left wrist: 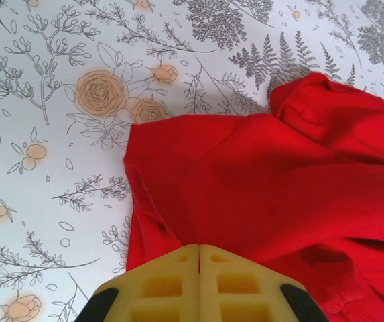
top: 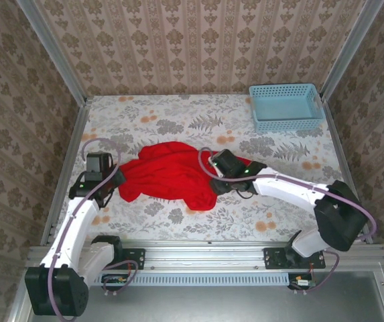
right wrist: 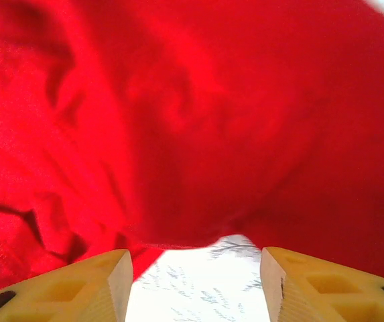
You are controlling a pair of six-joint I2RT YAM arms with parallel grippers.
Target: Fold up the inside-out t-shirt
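At the left of the pale, flower-printed counter [top: 178, 121], the left gripper [left wrist: 198, 247] rests with its yellow, square-hollowed pads pressed flush together at the left edge of the plain bright red, soft cloth short-sleeved t-shirt [top: 168, 171]. It is probably there to anchor that side, though whether any cloth is pinched cannot be told. The shirt lies mid-counter between the two arms in a rumpled, creased heap, not yet spread flat for folding. On its right, the right gripper [right wrist: 197, 258] stands with jaws roughly half apart and nothing between them. Bare counter shows in the gap and the shirt's loose, wrinkled edge lies just ahead, seemingly the next hold. A light-blue, lattice-walled plastic basket [top: 287, 125] sits well apart in the far right corner.
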